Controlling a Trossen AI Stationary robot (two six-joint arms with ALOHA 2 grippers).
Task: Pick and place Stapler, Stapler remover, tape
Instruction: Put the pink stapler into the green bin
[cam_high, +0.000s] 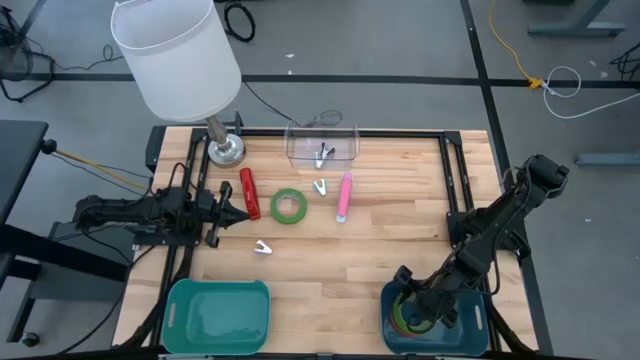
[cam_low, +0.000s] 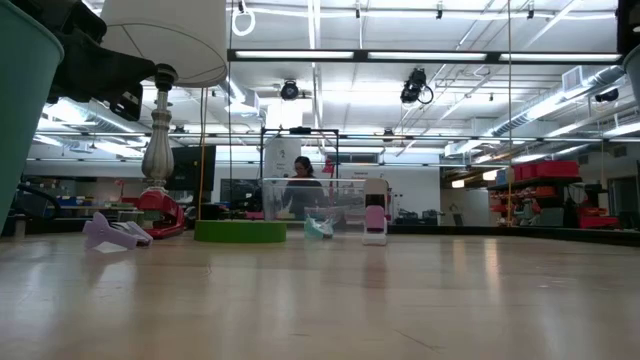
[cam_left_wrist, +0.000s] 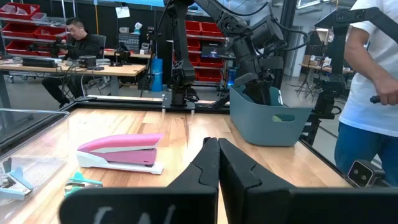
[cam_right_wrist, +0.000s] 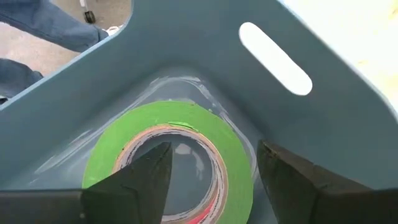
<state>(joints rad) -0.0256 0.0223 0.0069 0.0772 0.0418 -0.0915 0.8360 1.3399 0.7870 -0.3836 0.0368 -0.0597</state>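
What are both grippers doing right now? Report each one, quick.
Left gripper: fingers shut, holding nothing, over the table.
Right gripper: fingers open inside the blue bin, above a green tape ring, not gripping it.

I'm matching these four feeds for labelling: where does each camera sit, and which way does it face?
High: overhead, straight down on both arms, green tape and pink stapler.
Low: table height, level across to the same tape; no arm clearly seen.
Left wrist: past the shut left tool toward the stapler and blue bin.
Right wrist: down into that bin; open right tool above stacked tape.
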